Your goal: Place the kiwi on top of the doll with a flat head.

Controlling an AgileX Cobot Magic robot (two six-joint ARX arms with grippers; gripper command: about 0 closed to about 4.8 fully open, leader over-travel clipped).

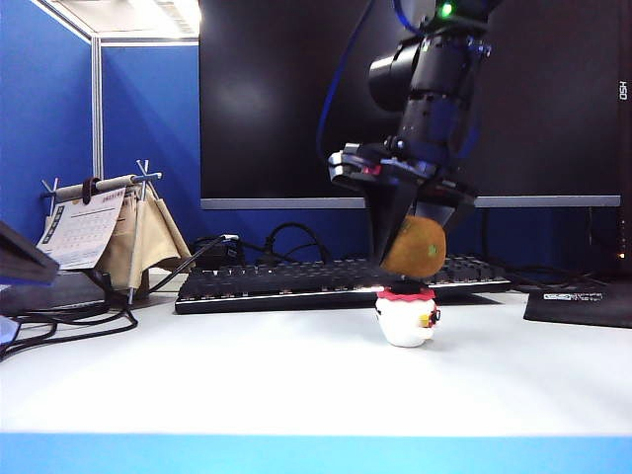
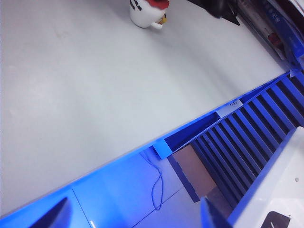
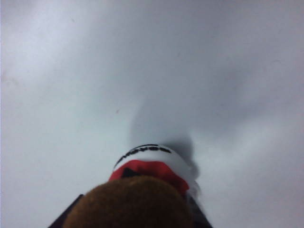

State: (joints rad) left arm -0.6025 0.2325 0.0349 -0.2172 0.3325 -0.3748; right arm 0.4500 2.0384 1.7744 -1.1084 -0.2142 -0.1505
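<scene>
The kiwi [image 1: 415,247], a fuzzy brown egg shape, hangs between the fingers of my right gripper [image 1: 409,243], which is shut on it. It is directly over the doll with a flat head [image 1: 406,316], a small white figure with a red-rimmed top. Whether the fruit touches that top I cannot tell. The right wrist view shows the kiwi [image 3: 130,202] in my right gripper [image 3: 133,219], hiding part of the doll [image 3: 147,159]. My left gripper [image 2: 133,218] is open, beyond the table's front edge and far from the doll [image 2: 145,12].
A black keyboard [image 1: 336,281] lies just behind the doll, under a large dark monitor [image 1: 296,99]. A desk calendar [image 1: 99,227] and cables [image 1: 69,321] are at the back left. A black pad [image 1: 583,301] lies at the right. The blue table edge [image 2: 118,166] crosses the left wrist view.
</scene>
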